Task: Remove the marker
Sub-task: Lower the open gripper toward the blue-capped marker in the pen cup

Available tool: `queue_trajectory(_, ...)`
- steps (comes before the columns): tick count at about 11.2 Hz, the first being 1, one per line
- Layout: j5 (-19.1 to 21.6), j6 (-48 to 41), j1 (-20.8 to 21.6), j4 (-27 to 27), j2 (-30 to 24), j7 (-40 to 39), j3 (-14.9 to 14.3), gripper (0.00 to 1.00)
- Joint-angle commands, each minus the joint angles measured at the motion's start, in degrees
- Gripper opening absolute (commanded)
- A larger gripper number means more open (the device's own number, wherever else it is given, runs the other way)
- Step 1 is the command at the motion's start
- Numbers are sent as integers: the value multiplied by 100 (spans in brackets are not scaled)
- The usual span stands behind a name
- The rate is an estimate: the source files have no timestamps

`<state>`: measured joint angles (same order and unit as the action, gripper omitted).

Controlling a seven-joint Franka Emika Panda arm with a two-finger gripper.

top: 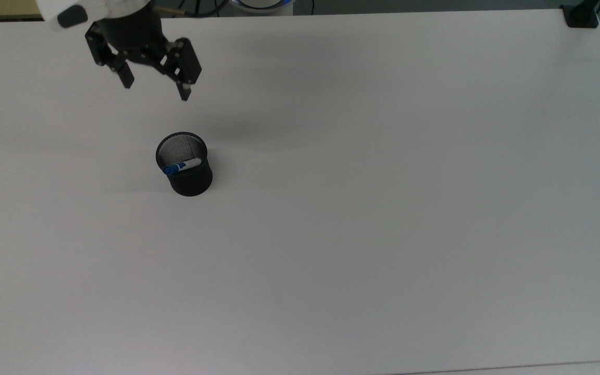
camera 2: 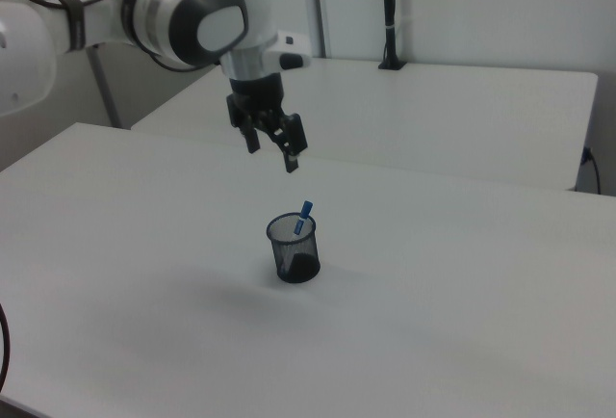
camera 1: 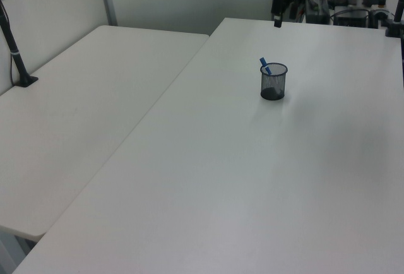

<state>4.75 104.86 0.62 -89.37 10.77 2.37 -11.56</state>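
Between the jaws nothing is held: the two black fingers (top: 125,78) are spread wide apart and pointed down, with only air in the gap. The jaws are seen raised well above the white tabletop (top: 383,208), touching nothing.

Below the jaws, and offset toward the top view's lower right, a black mesh cup (top: 185,165) is found standing upright on the tabletop. The marker (top: 180,166) is kept inside this cup, leaned against its rim, with the blue cap poking out over the edge. In the right view the marker (camera 2: 304,216) is seen slanting up toward the jaws, and the cup (camera 2: 293,248) sits lower than the fingertips, clearly apart from them. In the left view the cup (camera 1: 273,82) and the marker (camera 1: 265,66) are shown nearer the camera than the dark fingers hanging at the tabletop's far edge.

Behind the jaws, the white arm (camera 2: 183,13) is seen reaching in from the right view's left, and a second white table (camera 2: 433,110) lies beyond.
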Motion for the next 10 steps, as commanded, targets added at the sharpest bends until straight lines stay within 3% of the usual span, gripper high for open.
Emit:
queue_trajectory(1, 26, 534, -150, 60, 442, -105, -39, 97)
queue_trajectory(10, 70, 1519, -115, 69, 1260, -9, -13, 77)
